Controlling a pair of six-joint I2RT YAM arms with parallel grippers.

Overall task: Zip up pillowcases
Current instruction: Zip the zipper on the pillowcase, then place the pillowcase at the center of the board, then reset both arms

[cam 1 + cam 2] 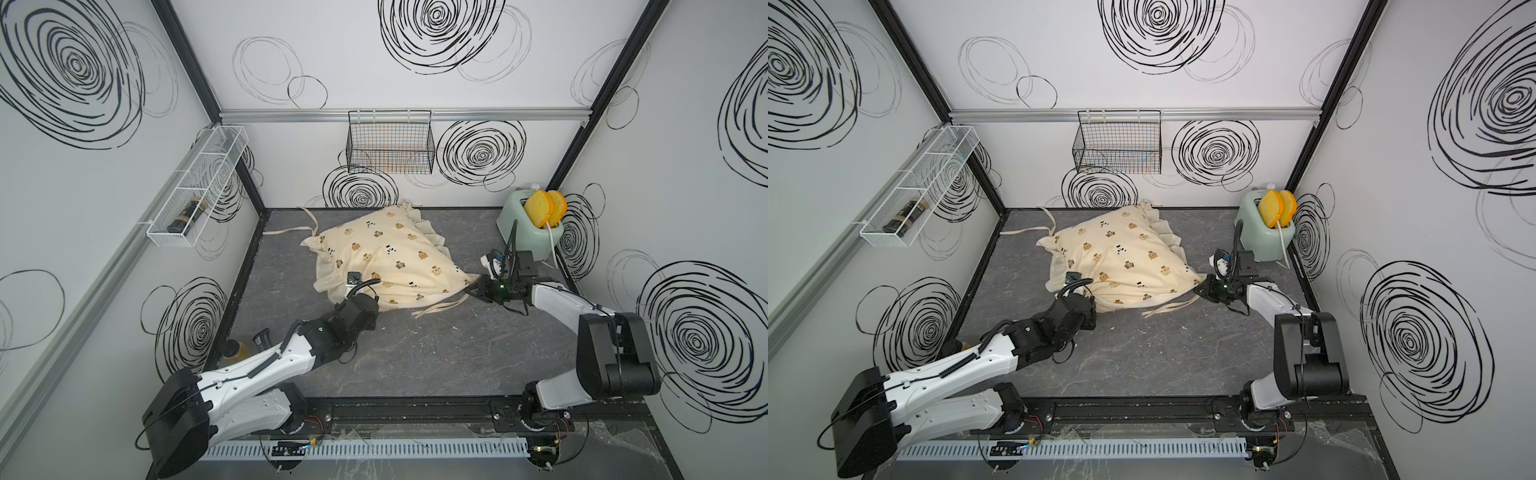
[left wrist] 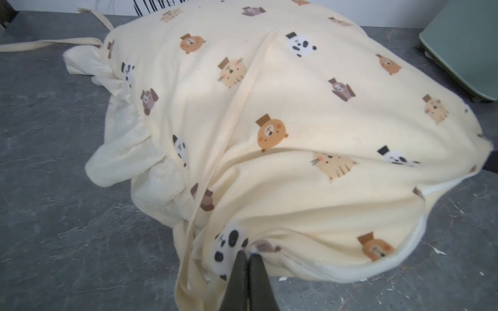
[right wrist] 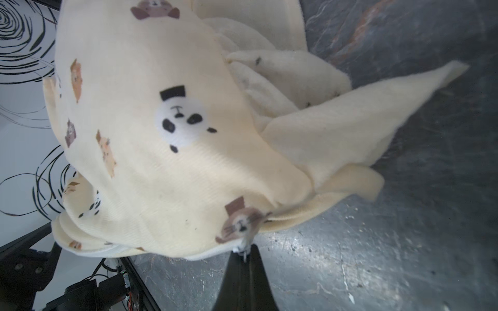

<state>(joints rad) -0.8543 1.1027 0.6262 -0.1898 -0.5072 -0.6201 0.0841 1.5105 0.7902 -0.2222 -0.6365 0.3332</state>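
Note:
The plump cream pillowcase, printed with bears and pandas, lies on the grey table toward the back. My left gripper is shut, pinching a bit of fabric at the seam on its near left edge. My right gripper is shut on the pillowcase's near right corner, where a small pale tab pokes out between the jaws. A white lining shows along the near edge between the two grips. No zipper teeth are visible.
Cream tie strips trail on the table in front of the pillowcase. A mint toaster with yellow toast stands at the back right. A black wire basket hangs on the back wall, a white wire shelf on the left wall.

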